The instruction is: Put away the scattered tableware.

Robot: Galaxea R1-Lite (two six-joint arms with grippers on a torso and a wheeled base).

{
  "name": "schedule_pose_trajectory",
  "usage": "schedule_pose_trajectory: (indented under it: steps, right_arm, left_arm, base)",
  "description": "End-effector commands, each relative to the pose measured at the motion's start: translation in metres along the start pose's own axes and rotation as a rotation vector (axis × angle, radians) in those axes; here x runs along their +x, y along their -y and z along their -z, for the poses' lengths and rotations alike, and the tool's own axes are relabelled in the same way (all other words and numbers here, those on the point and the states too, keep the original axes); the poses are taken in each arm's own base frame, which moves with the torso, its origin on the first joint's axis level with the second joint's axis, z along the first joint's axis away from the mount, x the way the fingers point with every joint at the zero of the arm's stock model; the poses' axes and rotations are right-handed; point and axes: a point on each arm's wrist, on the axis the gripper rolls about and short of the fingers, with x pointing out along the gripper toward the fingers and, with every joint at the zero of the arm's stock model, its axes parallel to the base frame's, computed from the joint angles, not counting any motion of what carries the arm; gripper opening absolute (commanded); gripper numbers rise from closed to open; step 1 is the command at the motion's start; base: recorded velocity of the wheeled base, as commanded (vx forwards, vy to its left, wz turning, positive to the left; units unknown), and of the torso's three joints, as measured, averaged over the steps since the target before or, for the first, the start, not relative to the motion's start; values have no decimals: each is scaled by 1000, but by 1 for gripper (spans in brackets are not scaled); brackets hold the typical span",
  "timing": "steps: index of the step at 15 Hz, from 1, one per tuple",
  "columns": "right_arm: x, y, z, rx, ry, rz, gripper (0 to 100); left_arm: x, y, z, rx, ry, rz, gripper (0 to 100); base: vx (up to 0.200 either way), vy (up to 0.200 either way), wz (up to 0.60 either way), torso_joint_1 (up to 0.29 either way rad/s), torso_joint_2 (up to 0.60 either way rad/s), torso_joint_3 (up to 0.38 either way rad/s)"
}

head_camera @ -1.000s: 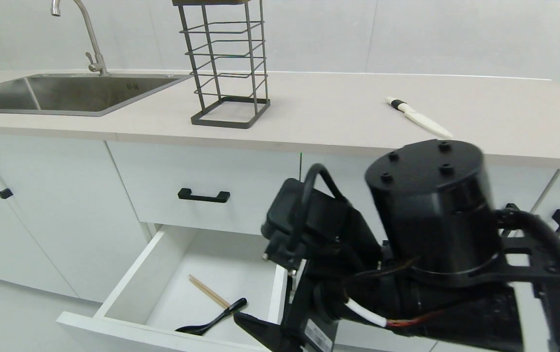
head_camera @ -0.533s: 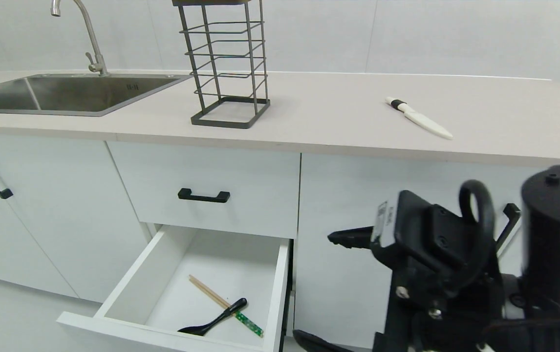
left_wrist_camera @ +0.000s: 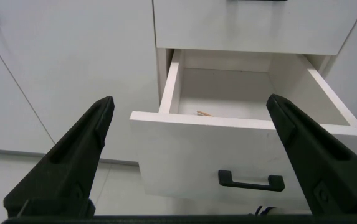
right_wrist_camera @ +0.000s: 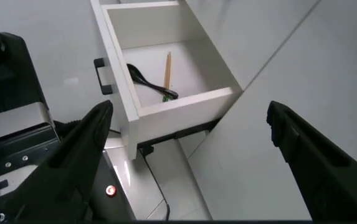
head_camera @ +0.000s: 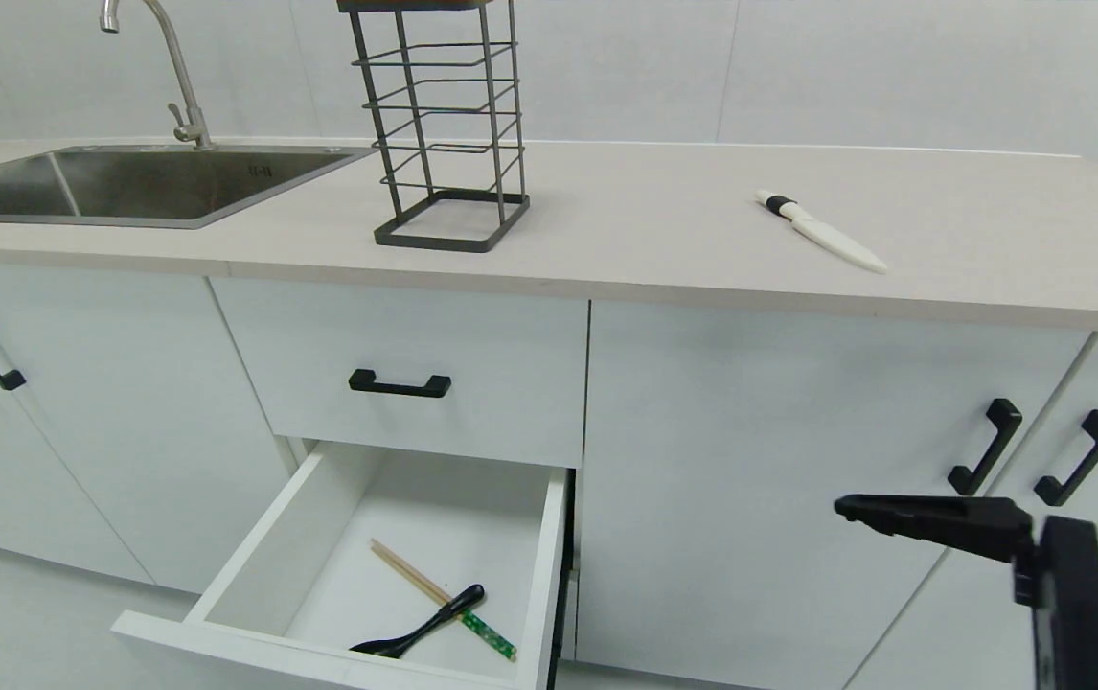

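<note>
Both fingers of the right gripper (right_wrist_camera: 189, 109) stand spread wide in my right wrist view, released, nothing between them. Past them I look down into the open drawer (right_wrist_camera: 119, 56), pulled well out of the cabinet. On its white floor lie a black spoon (right_wrist_camera: 139, 76) and a pair of wooden chopsticks (right_wrist_camera: 167, 68) with a green end. The green end sits just beside the spoon's handle.

From the left wrist view, the left gripper (left_wrist_camera: 189, 99) is likewise released, its two dark fingers far apart and holding nothing. It faces the drawer's white front panel (left_wrist_camera: 240, 130), which carries a black handle (left_wrist_camera: 251, 182). A small tip of a chopstick (left_wrist_camera: 201, 113) peeks over the rim.

From the head view, one finger (head_camera: 932, 522) of the right gripper pokes in low on my right, in front of the cabinet doors, clear of the drawer (head_camera: 257, 532). Inside it the chopsticks (head_camera: 410, 570) run slantwise, and the spoon (head_camera: 420, 628) crosses their green end near the front. A white knife (head_camera: 822, 230) with a dark band on its handle lies flat on the counter (head_camera: 654, 220), well apart from the drawer. It sits to the right of an upright wire rack (head_camera: 444, 125). The sink (head_camera: 127, 182) is at the counter's left end.
</note>
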Motion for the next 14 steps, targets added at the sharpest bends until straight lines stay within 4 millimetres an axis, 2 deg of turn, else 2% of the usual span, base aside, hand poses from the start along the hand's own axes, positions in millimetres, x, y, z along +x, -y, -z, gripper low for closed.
schedule_pose_trajectory:
  steps: [1,2,5,8,11,14]
  right_arm:
    - [-37,-1,17,9,75,37,100]
    - [-49,-2,39,24,63,66,100]
    - [-55,-3,54,33,45,89,100]
    - [-75,-5,73,47,96,151,100]
    - [-103,-14,104,94,234,223,100]
    - [-114,-17,111,135,240,322,100]
  left_arm:
    - [0,0,0,0,-2,0,100]
    - [0,0,0,0,-2,0,100]
    - [0,0,0,0,-2,0,100]
    - [0,0,0,0,-2,0,100]
    - [0,0,0,0,-2,0,100]
    - [0,0,0,0,-2,0,100]
  base:
    - [0,0,0,0,0,0]
    - [0,0,0,0,0,0]
    - [0,0,0,0,0,0]
    - [0,0,0,0,0,0]
    - [0,0,0,0,0,0]
    - [0,0,0,0,0,0]
